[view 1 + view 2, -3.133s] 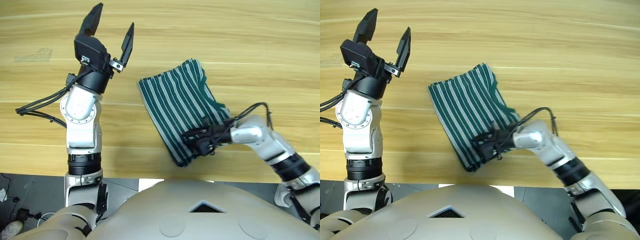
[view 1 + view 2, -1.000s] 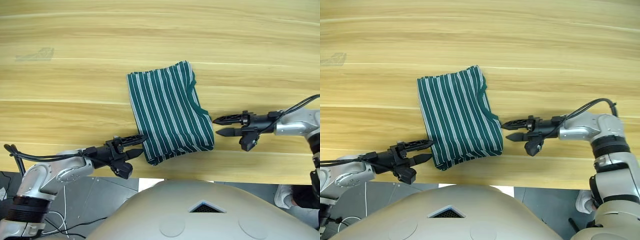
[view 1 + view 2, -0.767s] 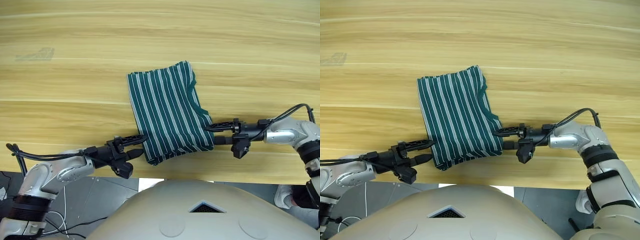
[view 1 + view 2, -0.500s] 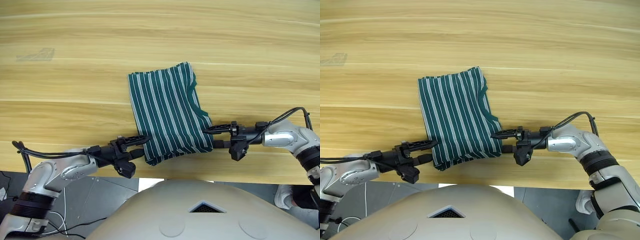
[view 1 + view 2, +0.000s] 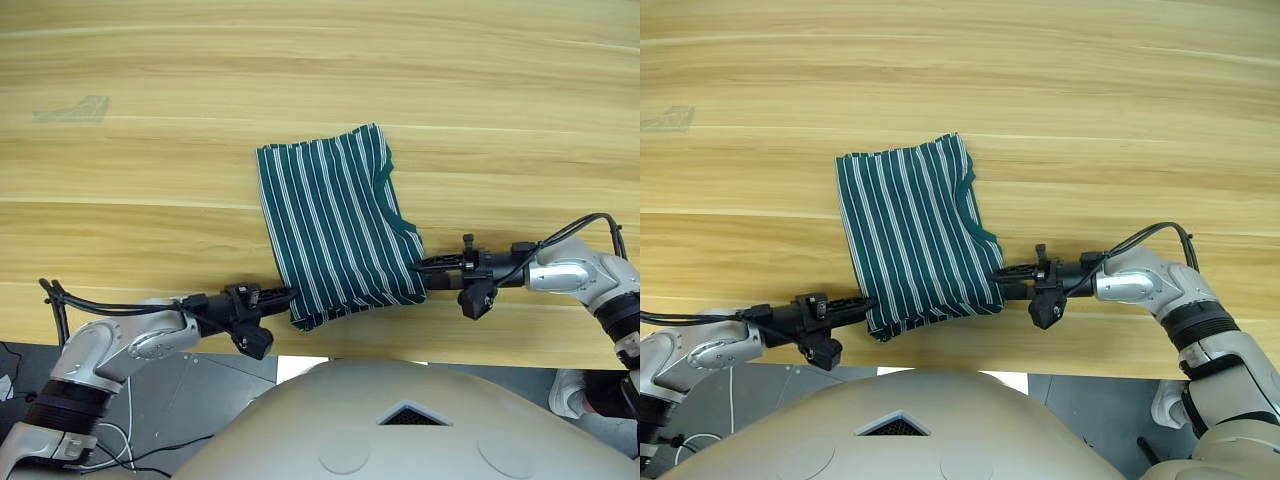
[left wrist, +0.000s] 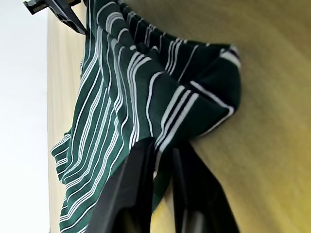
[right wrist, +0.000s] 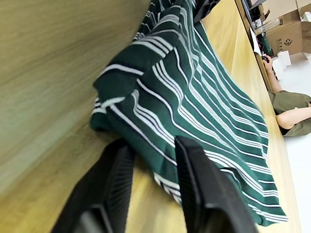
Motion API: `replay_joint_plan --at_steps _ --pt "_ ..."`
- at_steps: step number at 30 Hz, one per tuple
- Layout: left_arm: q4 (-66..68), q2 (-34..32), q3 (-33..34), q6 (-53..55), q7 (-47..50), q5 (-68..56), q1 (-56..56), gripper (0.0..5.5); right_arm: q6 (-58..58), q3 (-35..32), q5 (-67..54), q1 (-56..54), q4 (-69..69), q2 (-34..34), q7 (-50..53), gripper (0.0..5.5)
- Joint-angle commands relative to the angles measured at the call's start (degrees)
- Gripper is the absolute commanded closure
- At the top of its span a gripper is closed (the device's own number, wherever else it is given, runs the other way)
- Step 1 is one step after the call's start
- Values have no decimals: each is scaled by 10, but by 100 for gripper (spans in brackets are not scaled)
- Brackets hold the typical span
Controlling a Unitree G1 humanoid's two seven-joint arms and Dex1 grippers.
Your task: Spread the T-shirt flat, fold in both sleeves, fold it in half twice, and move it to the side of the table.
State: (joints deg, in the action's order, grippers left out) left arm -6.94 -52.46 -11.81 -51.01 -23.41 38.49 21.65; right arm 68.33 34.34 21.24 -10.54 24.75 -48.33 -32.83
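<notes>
Green-striped T-shirt (image 5: 335,225) sits at the table (image 5: 150,150) edge, left gripper (image 5: 285,294) and right gripper (image 5: 420,268) each clamping a corner.

The T-shirt (image 5: 335,225) was soft, matt knit cloth, rumpled where its layers bunched. The table (image 5: 150,60) was smooth pale wood with a faint sheen. The left gripper (image 5: 288,294) and right gripper (image 5: 420,274) were matt black plastic.
</notes>
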Motion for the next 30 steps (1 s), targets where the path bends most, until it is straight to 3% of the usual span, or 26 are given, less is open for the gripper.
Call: replay_joint_plan --at_steps 1,4,12,15,18,24,27,30 --pt "13 -2 -7 15 -3 23 -2 548 -11 -3 -1 5 6 -6 -17 479" --pt "13 -2 -9 17 -1 24 -4 550 -11 -4 -2 11 9 -7 -20 545" --pt "12 -1 -12 32 -11 5 -4 550 -40 2 -56 29 -8 -8 -44 548" --pt "-22 -9 -19 95 -70 -101 20 550 -143 7 -201 55 -79 -17 -102 548" --pt "-113 -61 -7 244 -185 -272 72 550 -340 -4 -358 81 -194 -55 -198 548" --pt "-224 -141 121 415 -308 -500 125 550 -536 -59 -471 105 -309 -85 -277 548" --pt "-253 -137 203 463 -351 -607 147 550 -597 -92 -497 123 -347 -87 -294 548" --pt "-260 -117 243 492 -383 -670 167 550 -647 -123 -522 144 -388 -95 -312 548"
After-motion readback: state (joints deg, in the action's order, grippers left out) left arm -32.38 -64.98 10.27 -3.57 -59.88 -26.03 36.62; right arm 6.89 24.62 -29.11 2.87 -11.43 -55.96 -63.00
